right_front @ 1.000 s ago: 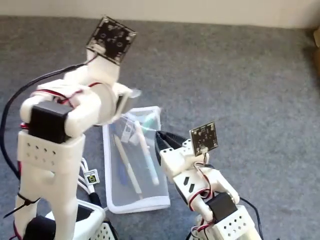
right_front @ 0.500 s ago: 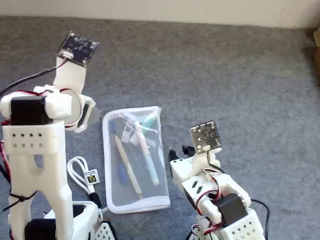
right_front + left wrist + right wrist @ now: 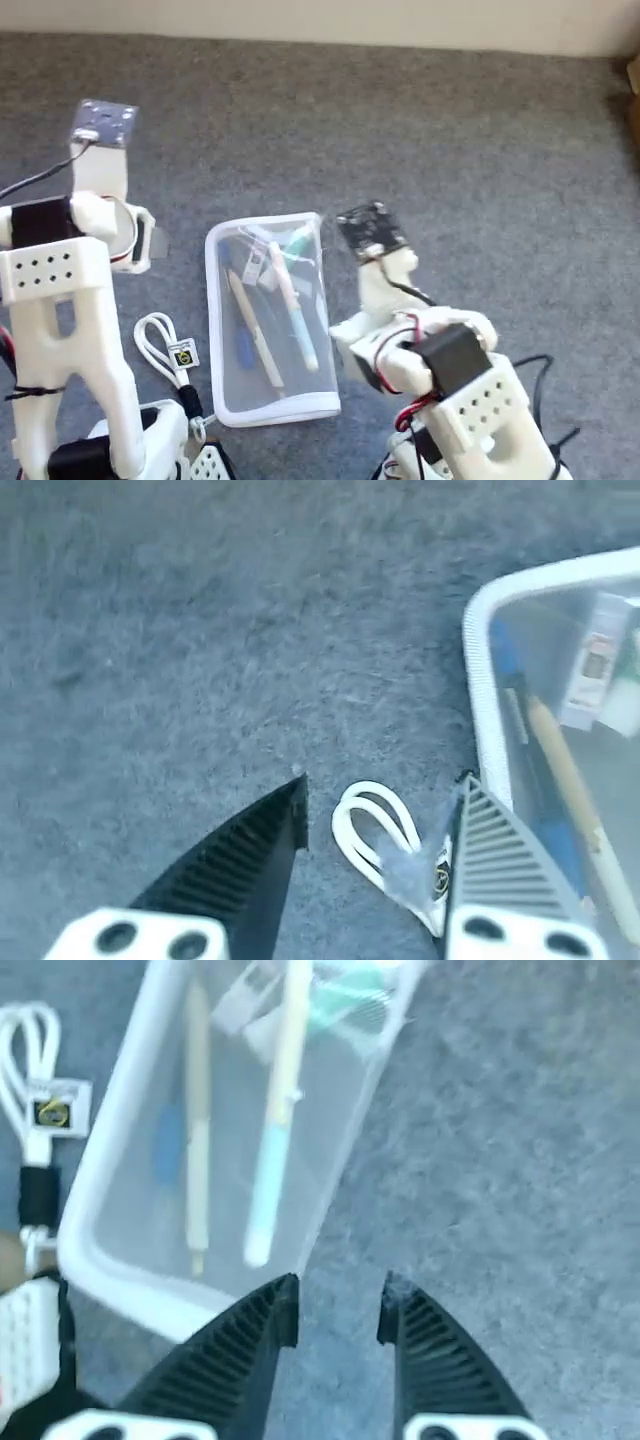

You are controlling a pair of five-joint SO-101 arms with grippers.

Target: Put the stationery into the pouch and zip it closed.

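- The left gripper is spread wide with nothing held, hung above the grey carpeted surface to the left of the pouch
- A white cable loop with a small tag is laid on the carpet under those open jaws, near the pouch's left edge but apart from it; if the left gripper were lowered from here, the cable could be caught instead of the pouch, because it lies more squarely between the jaws than the rim does
- The pouch, clear with a white border, is laid flat between the two arms, its long side running away from their bases; whether the zip is drawn cannot be told, and the pull cannot be made out, so a grasp could be aimed at the wrong edge
- A beige pen, a white and teal pen, a blue item and a few small pieces at the far end are seen through the clear wall and are judged to be inside; should the mouth prove open, they could be spilled by any lift or tug that tilts the pouch
- The right gripper is parted by a narrow gap and nothing is held in it; it is placed over the carpet just beside the pouch's right edge, towards the near corner
- The soft wall could be pinched there in place of the zip pull, and the light pouch could be dragged across the carpet if it is pulled by one gripper without being pinned by the other
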